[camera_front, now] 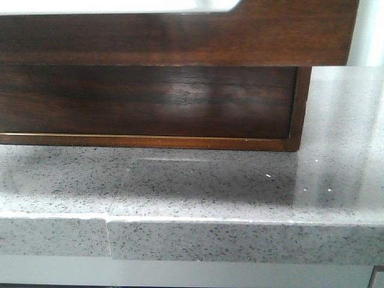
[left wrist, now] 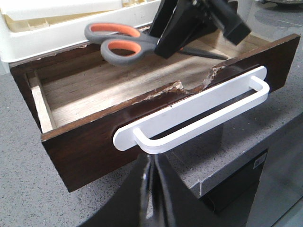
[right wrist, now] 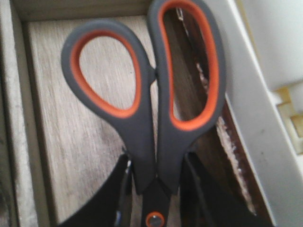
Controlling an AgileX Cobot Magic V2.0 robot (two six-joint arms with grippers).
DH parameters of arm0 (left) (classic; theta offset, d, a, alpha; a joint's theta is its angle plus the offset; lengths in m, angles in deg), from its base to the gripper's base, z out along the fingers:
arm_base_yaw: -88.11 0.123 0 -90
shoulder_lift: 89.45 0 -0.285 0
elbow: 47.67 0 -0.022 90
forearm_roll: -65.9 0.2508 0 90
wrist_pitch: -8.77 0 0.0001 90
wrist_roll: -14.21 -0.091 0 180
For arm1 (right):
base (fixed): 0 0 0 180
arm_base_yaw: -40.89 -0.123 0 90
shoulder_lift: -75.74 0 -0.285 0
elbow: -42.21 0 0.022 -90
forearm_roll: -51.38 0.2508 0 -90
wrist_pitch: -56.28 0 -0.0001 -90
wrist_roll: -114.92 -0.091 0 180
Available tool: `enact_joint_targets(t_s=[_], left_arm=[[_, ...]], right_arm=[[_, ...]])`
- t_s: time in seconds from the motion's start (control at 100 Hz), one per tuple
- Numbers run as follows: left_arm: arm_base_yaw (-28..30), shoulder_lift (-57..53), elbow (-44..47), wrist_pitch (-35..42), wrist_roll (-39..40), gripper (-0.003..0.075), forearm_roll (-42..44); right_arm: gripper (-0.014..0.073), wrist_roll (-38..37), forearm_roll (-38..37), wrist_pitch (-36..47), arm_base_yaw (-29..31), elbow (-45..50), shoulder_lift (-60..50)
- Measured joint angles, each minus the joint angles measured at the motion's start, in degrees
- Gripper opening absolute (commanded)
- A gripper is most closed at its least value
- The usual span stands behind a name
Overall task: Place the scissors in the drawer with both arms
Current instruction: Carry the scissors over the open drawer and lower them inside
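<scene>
A pair of scissors [left wrist: 124, 41] hangs over the open drawer [left wrist: 118, 90], pinched by the right tool [left wrist: 182, 35] at the neck where the grey handles meet the blades. In the right wrist view the tool's [right wrist: 154, 189] dark fingers [right wrist: 118, 194] press in on either side of the scissors [right wrist: 147, 99] just ahead of the pivot screw, and the orange-lined loops reach away from the tool over the pale wooden floor of the drawer [right wrist: 80, 137]. The long axis runs straight out from the tool; the blades, shut, trail back beneath it toward the drawer's far corner. The scissors look light and stiff, with hard smooth plastic that could slip or swing about a narrow grip, so the neck beside the pivot seems the soundest place to hold. The left tool [left wrist: 150, 187] sits just below the white handle [left wrist: 199, 111] on the chipped dark-brown drawer front, its fingers drawn close together; whether they grip anything cannot be told. The front view shows only glossy dark wood [camera_front: 156, 99] above the speckled grey tabletop [camera_front: 198, 192], with neither tool in sight.
</scene>
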Motion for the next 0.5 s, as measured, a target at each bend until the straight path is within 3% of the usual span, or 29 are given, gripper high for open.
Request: enact_joint_targets(t_s=[0.06, 0.23, 0.28, 0.39, 0.5], left_arm=[[0.0, 0.0, 0.0, 0.0, 0.0, -0.002, 0.0], [0.0, 0.0, 0.0, 0.0, -0.1, -0.002, 0.0], [0.0, 0.0, 0.0, 0.0, -0.1, -0.002, 0.0], [0.0, 0.0, 0.0, 0.0, -0.1, -0.002, 0.0], [0.0, 0.0, 0.0, 0.0, -0.1, -0.002, 0.0]], right_arm=[[0.0031, 0.0, 0.0, 0.0, 0.0, 0.0, 0.4], [0.0428, 0.1, 0.1, -0.3, -0.2, 0.0, 0.6], [0.0484, 0.1, 0.1, -0.3, -0.2, 0.0, 0.6], [0.0435, -0.7, 0.2, -1.2, -0.2, 0.0, 0.0], [0.019, -4.0, 1.4, -3.5, -0.2, 0.0, -2.9]])
